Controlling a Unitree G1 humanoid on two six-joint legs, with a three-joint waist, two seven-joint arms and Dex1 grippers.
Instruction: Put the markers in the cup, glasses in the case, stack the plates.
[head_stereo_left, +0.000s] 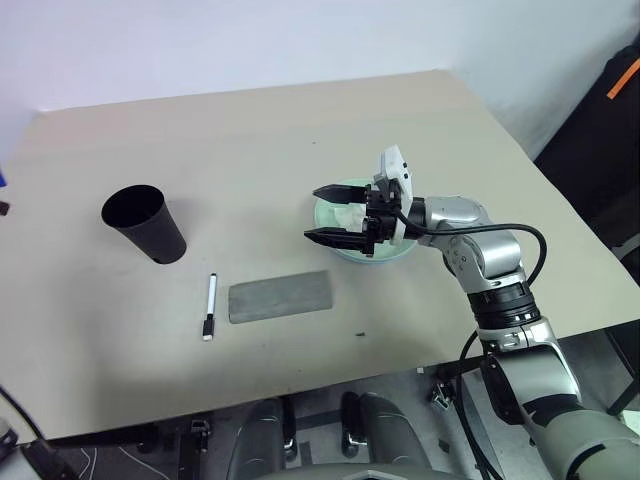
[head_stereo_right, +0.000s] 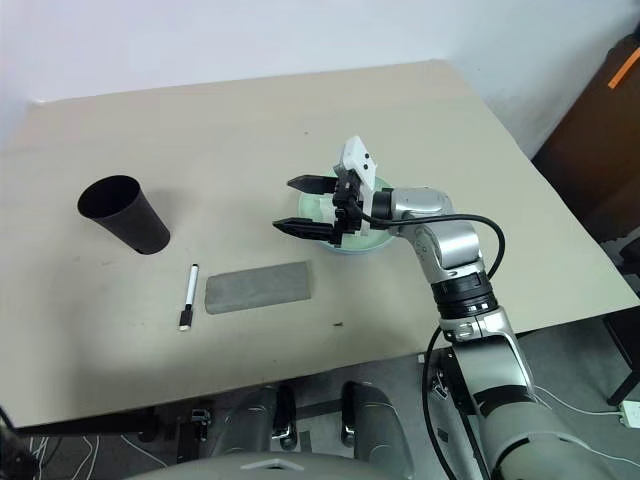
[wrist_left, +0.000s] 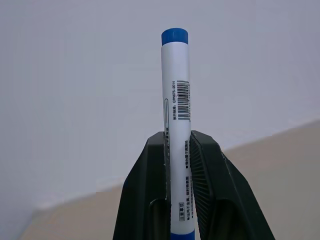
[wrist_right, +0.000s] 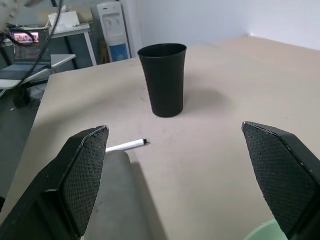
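Left gripper (wrist_left: 177, 165): jaws clamped on the blue marker (wrist_left: 176, 95), which stands up between the fingers, blue cap at the far end, barcode on the white barrel; a pale wall behind it.

Right gripper (head_stereo_left: 332, 213): jaws wide apart, nothing between them, pointing level toward the robot's left. It hangs over the near-left edge of the mint plate (head_stereo_left: 385, 253).

Mint plate: on the desk (head_stereo_left: 250, 130), right of centre; something white lies in it, partly hidden by the wrist; cannot tell what.

Case (head_stereo_left: 280, 296): grey-green, oblong, flat on the desk just left of and nearer than the plate, apart from it.

Black marker (head_stereo_left: 210, 306): white barrel, black cap toward the robot, lying just left of the case, not touching it.

Cup (head_stereo_left: 145, 223): black, upright, mouth open, on the desk's left part, beyond the black marker and apart from it.
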